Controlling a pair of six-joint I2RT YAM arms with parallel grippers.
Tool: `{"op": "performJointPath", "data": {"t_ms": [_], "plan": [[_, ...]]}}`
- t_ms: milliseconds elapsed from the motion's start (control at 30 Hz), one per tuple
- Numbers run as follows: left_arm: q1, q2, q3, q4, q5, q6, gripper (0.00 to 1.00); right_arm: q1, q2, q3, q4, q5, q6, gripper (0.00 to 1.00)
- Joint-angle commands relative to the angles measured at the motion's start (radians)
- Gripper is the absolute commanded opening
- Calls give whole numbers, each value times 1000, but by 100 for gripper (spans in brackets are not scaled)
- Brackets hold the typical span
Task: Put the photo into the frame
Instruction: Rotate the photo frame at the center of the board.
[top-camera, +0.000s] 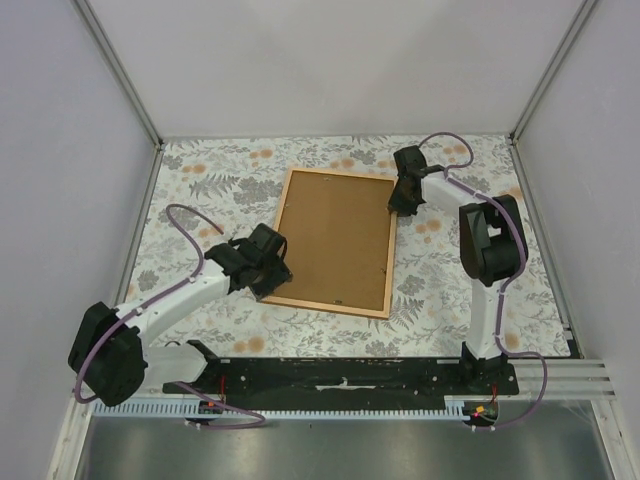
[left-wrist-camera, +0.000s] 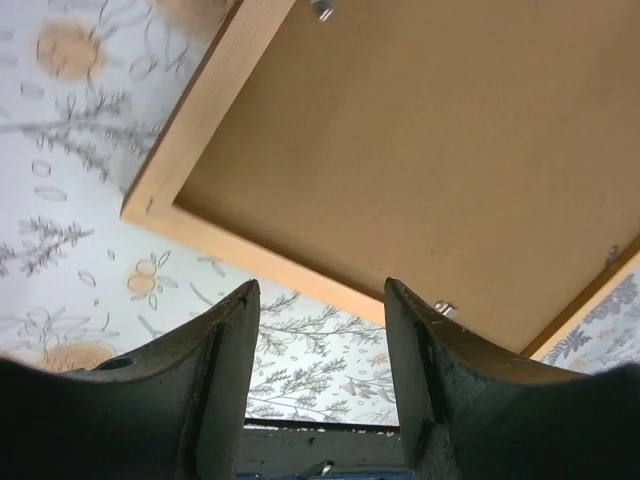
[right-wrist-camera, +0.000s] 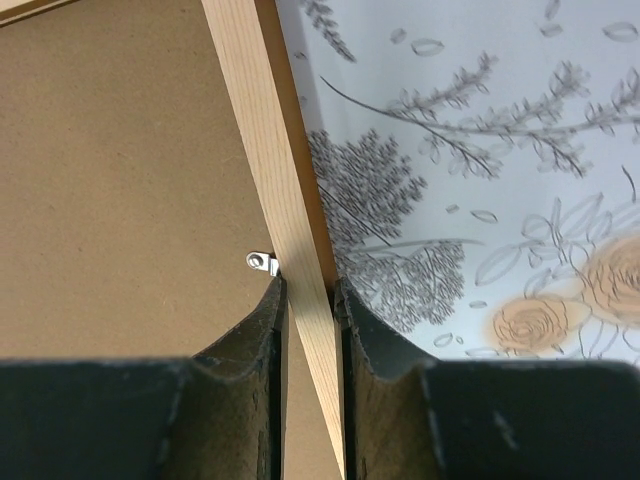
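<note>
The orange-brown wooden frame (top-camera: 330, 304) lies back side up on the flowered tablecloth, with a plain brown backing board (top-camera: 335, 240) inside its rails. The photo is not in view. My right gripper (top-camera: 402, 205) is shut on the frame's right rail near its far right corner; the right wrist view shows the rail (right-wrist-camera: 265, 150) pinched between the fingers of that gripper (right-wrist-camera: 310, 295), next to a small metal clip (right-wrist-camera: 262, 262). My left gripper (top-camera: 268, 268) is open and empty at the frame's near left corner. In the left wrist view its left jaw stands over cloth just off the rail (left-wrist-camera: 200, 110) and its right jaw over the rail itself.
Flowered tablecloth (top-camera: 450, 270) covers the table around the frame. Metal clips (left-wrist-camera: 445, 308) sit on the inner edge of the rails over the backing board (left-wrist-camera: 430, 150). A black base bar (top-camera: 340, 375) runs along the near edge. Walls enclose the table.
</note>
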Motion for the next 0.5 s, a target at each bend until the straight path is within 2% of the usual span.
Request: {"op": "performJointPath", "data": {"t_ms": [0, 167, 467], "plan": [[-57, -23, -72, -66, -56, -281, 59, -13, -66, -90, -2, 3, 127, 0], [-77, -32, -146, -44, -45, -361, 59, -13, -124, -182, 36, -3, 176, 0], [-77, 20, -184, 133, -9, -357, 61, -13, -184, -285, 82, -21, 184, 0]]}}
